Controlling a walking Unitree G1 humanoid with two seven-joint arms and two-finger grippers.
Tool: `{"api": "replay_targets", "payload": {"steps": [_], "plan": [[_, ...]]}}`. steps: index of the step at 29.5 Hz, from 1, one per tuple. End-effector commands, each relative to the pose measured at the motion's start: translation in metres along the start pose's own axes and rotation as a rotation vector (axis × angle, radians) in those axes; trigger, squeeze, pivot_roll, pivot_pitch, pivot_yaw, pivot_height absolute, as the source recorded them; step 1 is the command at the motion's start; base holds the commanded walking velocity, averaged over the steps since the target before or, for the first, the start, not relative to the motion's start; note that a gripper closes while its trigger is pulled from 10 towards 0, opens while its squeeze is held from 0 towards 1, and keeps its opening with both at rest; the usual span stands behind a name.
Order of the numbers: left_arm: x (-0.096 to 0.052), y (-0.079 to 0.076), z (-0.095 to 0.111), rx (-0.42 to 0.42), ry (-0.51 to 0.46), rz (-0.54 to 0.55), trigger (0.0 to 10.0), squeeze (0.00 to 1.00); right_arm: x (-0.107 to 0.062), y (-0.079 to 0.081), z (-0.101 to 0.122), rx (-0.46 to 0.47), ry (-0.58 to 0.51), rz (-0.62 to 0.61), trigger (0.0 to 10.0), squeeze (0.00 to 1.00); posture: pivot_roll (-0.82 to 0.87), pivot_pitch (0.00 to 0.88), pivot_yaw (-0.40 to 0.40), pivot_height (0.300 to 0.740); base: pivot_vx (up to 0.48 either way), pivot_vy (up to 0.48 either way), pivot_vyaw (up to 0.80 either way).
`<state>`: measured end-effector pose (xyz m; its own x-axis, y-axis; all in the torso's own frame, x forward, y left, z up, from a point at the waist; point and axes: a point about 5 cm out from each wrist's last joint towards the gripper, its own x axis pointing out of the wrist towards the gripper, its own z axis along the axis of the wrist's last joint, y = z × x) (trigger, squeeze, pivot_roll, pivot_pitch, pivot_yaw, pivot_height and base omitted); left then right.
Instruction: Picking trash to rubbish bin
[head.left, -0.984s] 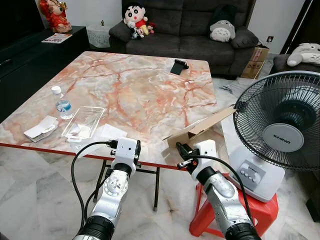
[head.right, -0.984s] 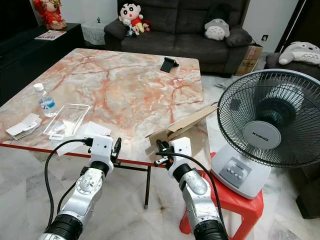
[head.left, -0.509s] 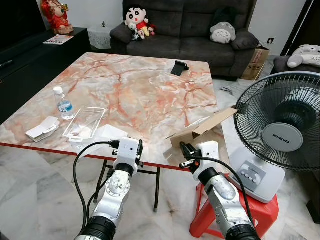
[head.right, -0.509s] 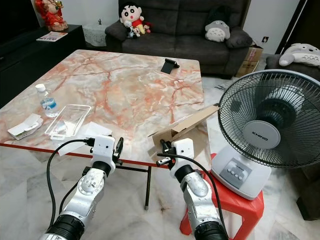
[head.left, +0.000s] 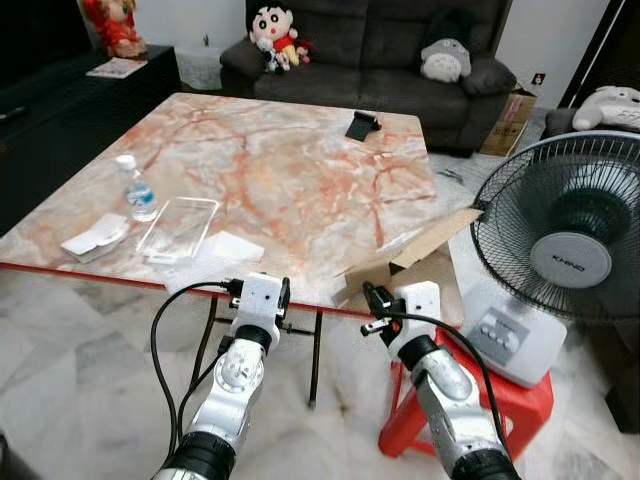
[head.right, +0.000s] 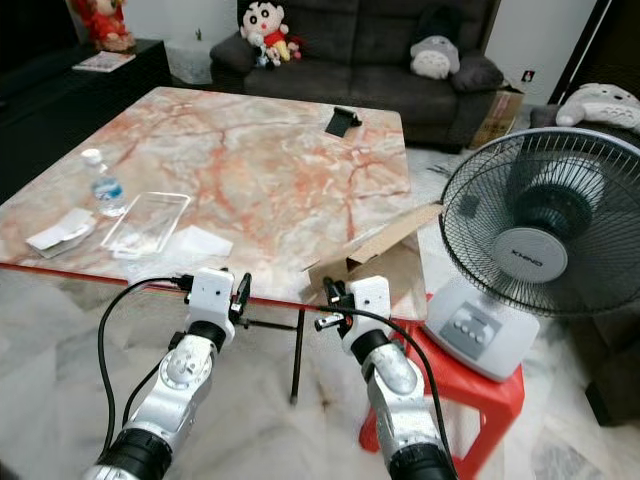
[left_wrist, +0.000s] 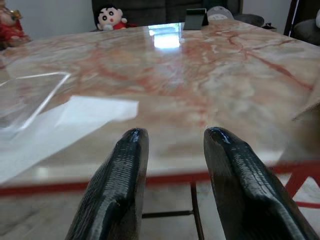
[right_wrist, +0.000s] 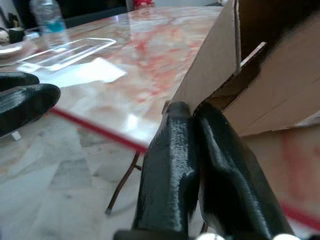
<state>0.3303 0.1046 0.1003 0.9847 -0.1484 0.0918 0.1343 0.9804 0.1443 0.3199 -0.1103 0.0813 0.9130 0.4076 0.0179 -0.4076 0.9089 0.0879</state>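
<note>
left eye view: against the frame half a second back the whole scene sits slightly higher and the table (head.left: 300, 170) reaches less far in; that is camera motion, the robot backing away from the table. the cardboard box (head.left: 420, 255) hangs off the table's right edge.

right eye view: the right gripper (head.right: 325, 298) sits at the box's near corner. other trash, a clear plastic tray (head.right: 147, 222) and paper sheets (head.right: 195, 242), lies ahead of the left gripper (head.right: 240, 293), near it.

left wrist view: its fingers (left_wrist: 125, 170) are spread, empty, just short of the table edge.

right wrist view: fingers (right_wrist: 172, 150) pressed together, pinching the box's flap edge.
</note>
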Motion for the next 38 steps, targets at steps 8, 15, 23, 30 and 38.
{"api": "replay_targets", "payload": {"steps": [8, 15, 23, 30, 38], "plan": [[0.001, -0.002, -0.001, 0.005, 0.003, -0.007, 10.0, 0.00, -0.001, -0.003, 0.000, -0.008, -0.002, -0.009, 10.0, 0.00, -0.05, 0.000, -0.041, 0.740, -0.363, 0.000, 0.00], [0.000, -0.002, -0.002, 0.004, 0.008, -0.002, 10.0, 0.00, -0.003, -0.008, 0.000, -0.003, -0.003, -0.029, 10.0, 0.00, -0.05, 0.000, -0.043, 0.740, -0.356, 0.000, 0.00], [-0.003, 0.004, -0.019, 0.012, 0.098, 0.009, 10.0, 0.00, -0.010, -0.039, -0.010, 0.073, 0.089, -0.172, 10.0, 0.00, -0.06, 0.000, -0.056, 0.740, -0.212, 0.000, 0.00], [-0.029, 0.016, -0.069, -0.014, 0.354, 0.026, 10.0, 0.00, -0.056, -0.101, -0.043, 0.173, 0.307, -0.489, 10.0, 0.00, -0.08, 0.010, -0.059, 0.740, 0.000, 0.000, 0.00], [-0.088, 0.035, -0.129, -0.017, 0.696, 0.103, 10.0, 0.00, -0.122, -0.108, -0.097, 0.234, 0.609, -0.673, 10.0, 0.00, -0.08, 0.025, -0.064, 0.740, 0.000, 0.000, 0.00]]}}
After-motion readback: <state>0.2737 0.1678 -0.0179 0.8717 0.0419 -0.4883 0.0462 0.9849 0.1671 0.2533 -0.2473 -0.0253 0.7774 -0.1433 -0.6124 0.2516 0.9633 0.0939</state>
